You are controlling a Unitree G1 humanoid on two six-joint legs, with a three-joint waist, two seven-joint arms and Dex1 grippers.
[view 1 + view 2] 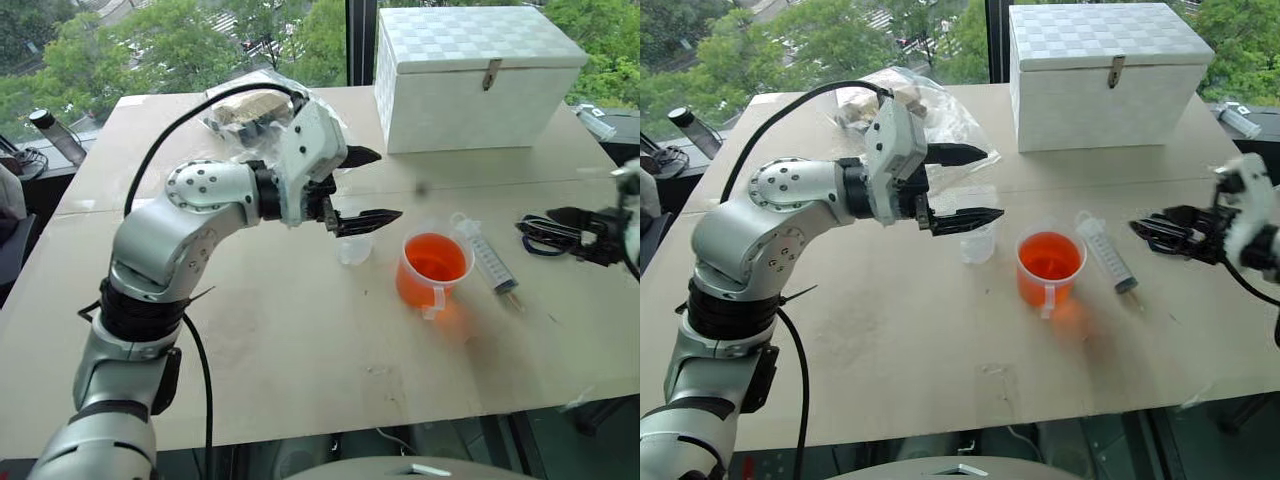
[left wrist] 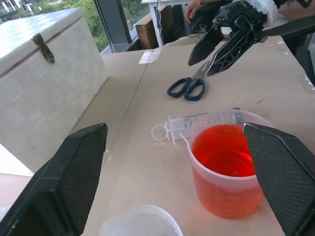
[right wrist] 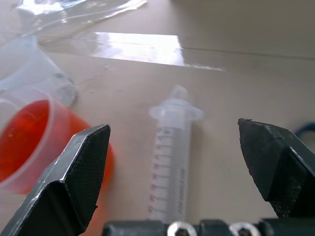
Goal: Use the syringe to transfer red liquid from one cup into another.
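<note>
where the table (image 1: 300,360) runs bare at its near edge, nothing sits. mid-table, handled cup (image 1: 433,270) holds red liquid (image 1: 436,262); syringe (image 1: 487,256) lies flat just right of it, untouched. small plain cup (image 1: 354,248) stands left of the handled cup, apart from it. left gripper (image 1: 365,186) hovers above the small cup, fingers spread wide, grasping nothing. right gripper (image 1: 1162,232) off to the syringe's right, fingers spread, empty, near blue-handled scissors (image 2: 187,88). far side: white woven box (image 1: 470,75), crumpled plastic bag (image 1: 245,105).
</note>
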